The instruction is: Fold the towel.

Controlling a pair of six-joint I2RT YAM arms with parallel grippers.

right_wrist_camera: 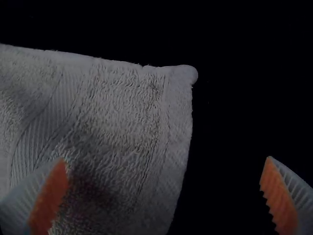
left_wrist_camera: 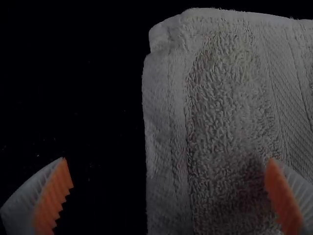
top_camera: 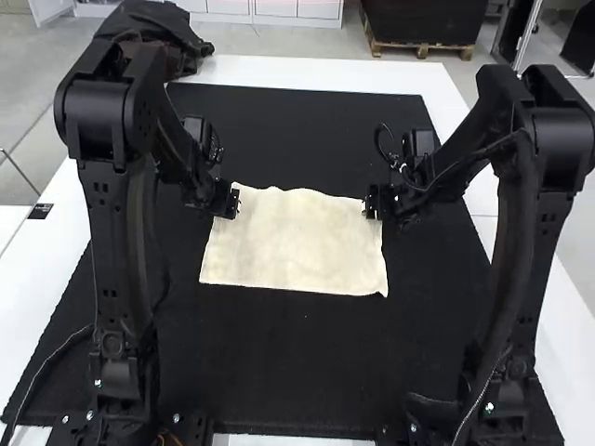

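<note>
Both black arms' left gripper [top_camera: 234, 202] and right gripper [top_camera: 372, 206] have white ribbed fingers [left_wrist_camera: 51, 198] open at the cream rectangular terry towel's [top_camera: 293, 243] far corners, on black matting [top_camera: 279, 362]; uneven bites could skew the fold.

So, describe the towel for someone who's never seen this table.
On the white table lies a big black mat. Near its middle, between the left gripper and right gripper, is the towel: a flat, cream, roughly rectangular cloth, pale against the dark mat and arms.
</note>
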